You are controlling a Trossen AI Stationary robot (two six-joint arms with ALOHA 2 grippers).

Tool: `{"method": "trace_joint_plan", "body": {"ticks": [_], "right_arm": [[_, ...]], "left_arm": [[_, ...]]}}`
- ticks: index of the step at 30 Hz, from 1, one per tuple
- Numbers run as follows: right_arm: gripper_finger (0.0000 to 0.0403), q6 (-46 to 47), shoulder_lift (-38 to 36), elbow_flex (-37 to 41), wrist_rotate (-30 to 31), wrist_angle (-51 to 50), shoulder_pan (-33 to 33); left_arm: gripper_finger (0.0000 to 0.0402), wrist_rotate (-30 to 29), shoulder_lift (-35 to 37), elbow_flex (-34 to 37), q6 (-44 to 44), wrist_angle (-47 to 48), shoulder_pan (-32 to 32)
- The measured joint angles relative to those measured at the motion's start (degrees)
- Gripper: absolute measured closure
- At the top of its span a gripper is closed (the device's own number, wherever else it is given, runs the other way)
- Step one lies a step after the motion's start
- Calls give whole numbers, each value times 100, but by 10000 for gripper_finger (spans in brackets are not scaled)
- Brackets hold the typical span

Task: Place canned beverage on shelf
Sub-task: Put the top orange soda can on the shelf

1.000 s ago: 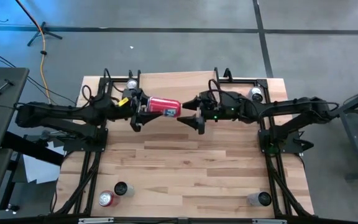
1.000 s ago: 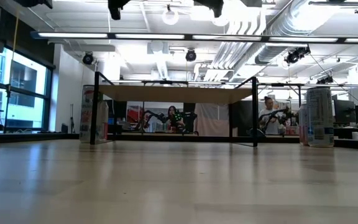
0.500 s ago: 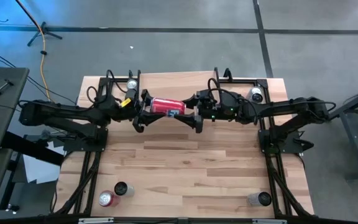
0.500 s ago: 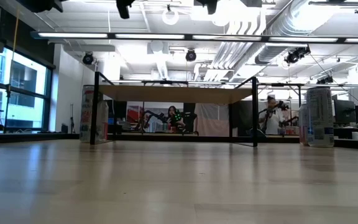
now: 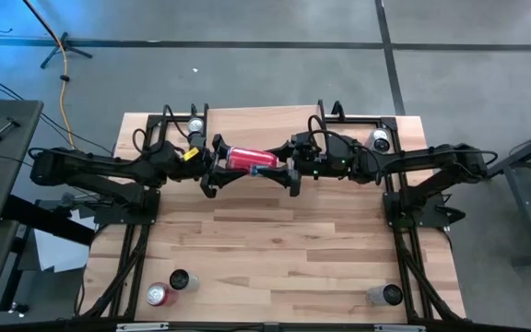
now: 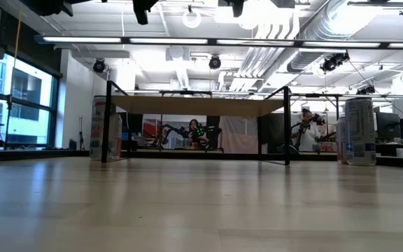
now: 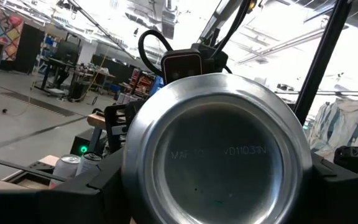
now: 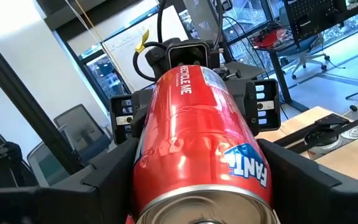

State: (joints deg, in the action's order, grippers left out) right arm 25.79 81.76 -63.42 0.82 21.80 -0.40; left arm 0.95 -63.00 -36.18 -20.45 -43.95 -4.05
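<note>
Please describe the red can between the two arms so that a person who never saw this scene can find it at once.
Look at the far half of the wooden table, where the two dark arms meet above the shelf. Between the left gripper and the right gripper a red can lies on its side in the air. Every other can stands upright on the table, near a corner.

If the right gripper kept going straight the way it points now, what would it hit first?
The red can, which already sits between the right gripper's fingers. Directly behind the can is the left gripper, holding its other end, so the way is blocked almost at once.
</note>
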Motion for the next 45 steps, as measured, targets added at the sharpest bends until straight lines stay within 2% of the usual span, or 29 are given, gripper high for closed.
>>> {"method": "trace_joint_plan", "body": {"ticks": [6,10,14,20,22,25,28,31,35,40,45], "right_arm": [[123,18,0,0,-2,-8,0],[123,12,-10,0,-12,-64,0],[123,-24,-205,15,-92,-612,-7],[123,-38,-686,15,-63,-1374,-125],[123,-73,-919,-24,-43,-1936,-214],[123,-257,-1062,-635,221,-3743,-334],[123,-672,-851,-1677,738,-5652,-463],[123,-786,-391,-2843,1042,-6990,-754],[123,-309,534,-4221,963,-8793,-1424],[123,-146,1619,-5408,684,-10409,-2113],[123,-278,2484,-6074,263,-11162,-2460]], "left_arm": [[138,-7,0,0,-27,18,0],[97,-23,0,-1,-157,76,0],[69,-37,203,-4,-196,304,-72],[63,-13,776,-11,-196,1148,-354],[63,-4,1023,-11,-194,1509,-454],[64,-19,1376,-9,-132,1970,-586],[63,-109,1604,-4,-27,2225,-654],[63,-261,1706,-4,112,2241,-651],[63,-329,1720,-4,279,2254,-651],[63,-336,1718,-4,269,2273,-645],[63,-335,1718,-4,260,2273,-645]]}}
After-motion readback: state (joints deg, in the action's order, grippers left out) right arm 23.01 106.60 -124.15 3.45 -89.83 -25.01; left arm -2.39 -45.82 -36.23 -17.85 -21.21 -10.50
